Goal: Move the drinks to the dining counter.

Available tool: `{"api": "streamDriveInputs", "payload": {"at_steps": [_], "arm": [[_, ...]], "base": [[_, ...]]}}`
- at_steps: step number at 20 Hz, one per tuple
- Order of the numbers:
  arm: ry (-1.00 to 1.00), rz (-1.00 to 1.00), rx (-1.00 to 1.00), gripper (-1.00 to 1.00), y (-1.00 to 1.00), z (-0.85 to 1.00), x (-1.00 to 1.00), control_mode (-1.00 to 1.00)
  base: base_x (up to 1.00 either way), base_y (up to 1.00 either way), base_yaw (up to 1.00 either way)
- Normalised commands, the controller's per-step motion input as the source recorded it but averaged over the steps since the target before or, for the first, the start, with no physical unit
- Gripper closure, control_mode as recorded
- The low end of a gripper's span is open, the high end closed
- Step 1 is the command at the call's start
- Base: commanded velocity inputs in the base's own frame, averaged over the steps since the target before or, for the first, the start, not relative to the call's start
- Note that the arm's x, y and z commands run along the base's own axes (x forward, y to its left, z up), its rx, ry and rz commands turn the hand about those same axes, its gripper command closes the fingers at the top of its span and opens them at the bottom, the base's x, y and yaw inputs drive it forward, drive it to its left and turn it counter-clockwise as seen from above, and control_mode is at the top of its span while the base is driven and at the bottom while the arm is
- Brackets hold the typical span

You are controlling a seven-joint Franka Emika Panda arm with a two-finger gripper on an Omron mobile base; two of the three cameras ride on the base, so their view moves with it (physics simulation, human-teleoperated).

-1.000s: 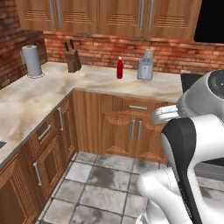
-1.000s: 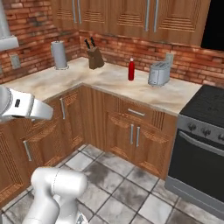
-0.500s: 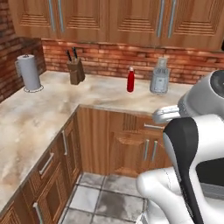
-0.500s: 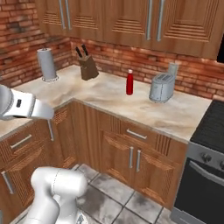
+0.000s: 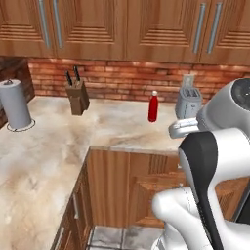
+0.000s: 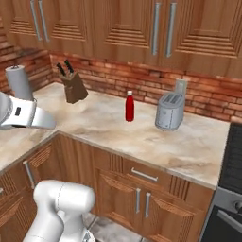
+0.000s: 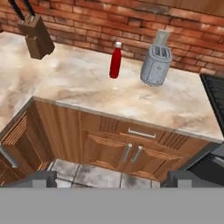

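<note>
Brick-backed table (image 7: 87,87) | red bottle (image 7: 115,60) upright beside toaster (image 7: 155,65), well ahead of our gripper (image 7: 109,179) | gripper jaws apart, empty

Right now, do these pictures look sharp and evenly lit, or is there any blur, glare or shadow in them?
Left base view: soft and slightly blurred, light even, no visible shadow under the red bottle. Right base view: similar softness, no glare on the toaster; the worktop looks matte. Hand view: tilted, so the knife block and toaster lean outward; the brick wall stays fairly crisp.
</note>
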Motion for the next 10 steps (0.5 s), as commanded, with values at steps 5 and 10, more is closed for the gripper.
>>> {"api": "streamDriveInputs", "payload": {"at_steps": [5, 10], "arm": [[0.00, 0.00, 0.00, -1.00, 0.00, 0.00, 0.00, 1.00], [0.00, 0.00, 0.00, -1.00, 0.00, 0.00, 0.00, 1.00]], "base": [[1.00, 0.06, -0.42], [0.98, 0.21, -0.41]]}}
